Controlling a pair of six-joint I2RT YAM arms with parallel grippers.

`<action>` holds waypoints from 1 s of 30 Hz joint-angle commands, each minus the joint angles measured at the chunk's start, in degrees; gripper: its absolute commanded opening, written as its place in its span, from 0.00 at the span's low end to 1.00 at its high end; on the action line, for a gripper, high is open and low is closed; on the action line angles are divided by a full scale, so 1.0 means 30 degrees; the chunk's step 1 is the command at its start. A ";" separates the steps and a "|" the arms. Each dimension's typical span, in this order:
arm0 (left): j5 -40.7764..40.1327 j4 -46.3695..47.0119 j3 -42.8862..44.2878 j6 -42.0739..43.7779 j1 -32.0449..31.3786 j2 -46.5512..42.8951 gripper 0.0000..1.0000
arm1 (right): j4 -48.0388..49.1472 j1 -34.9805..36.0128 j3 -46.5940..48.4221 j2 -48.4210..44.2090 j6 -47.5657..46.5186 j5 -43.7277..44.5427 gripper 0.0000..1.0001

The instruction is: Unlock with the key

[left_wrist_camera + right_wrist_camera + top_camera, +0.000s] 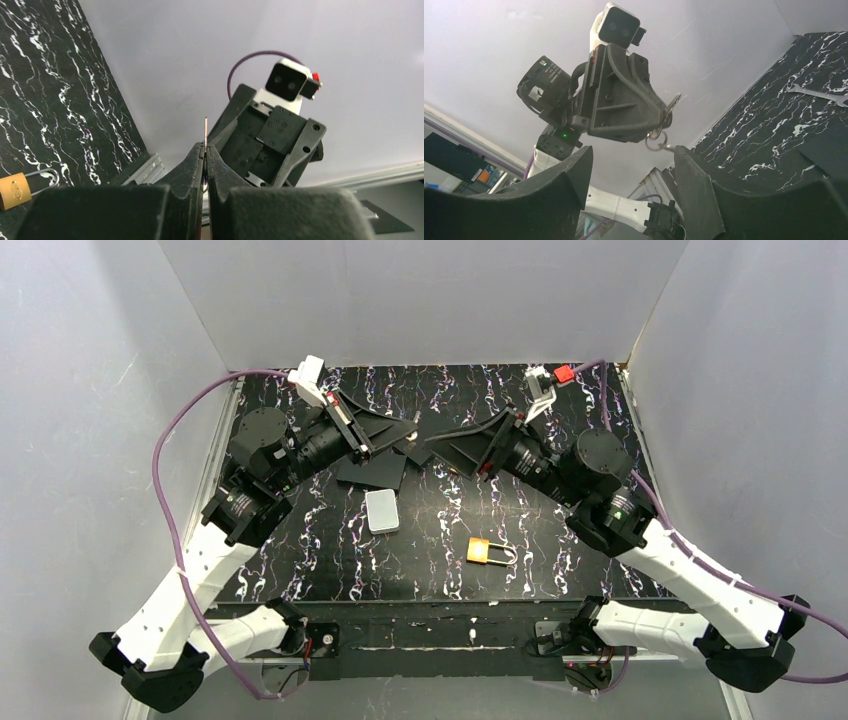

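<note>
Grippers face each other over the far half of the table (300,560), between white walls (440,300).
Left gripper (205,152) pinches the key (205,131); right gripper (631,155) stands spread. The padlock (480,550) lies right of centre on black marbled surface, near the front edge.

Black marbled table (330,565) bears a brass padlock (479,550), a wrench (819,94), perhaps a grey tin (382,510)
</note>
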 commanded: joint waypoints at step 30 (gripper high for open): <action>0.5552 0.0472 0.2110 0.0341 0.0249 0.1533 0.00 | 0.2597 -0.0137 -0.0136 0.0313 0.1705 0.2826 0.50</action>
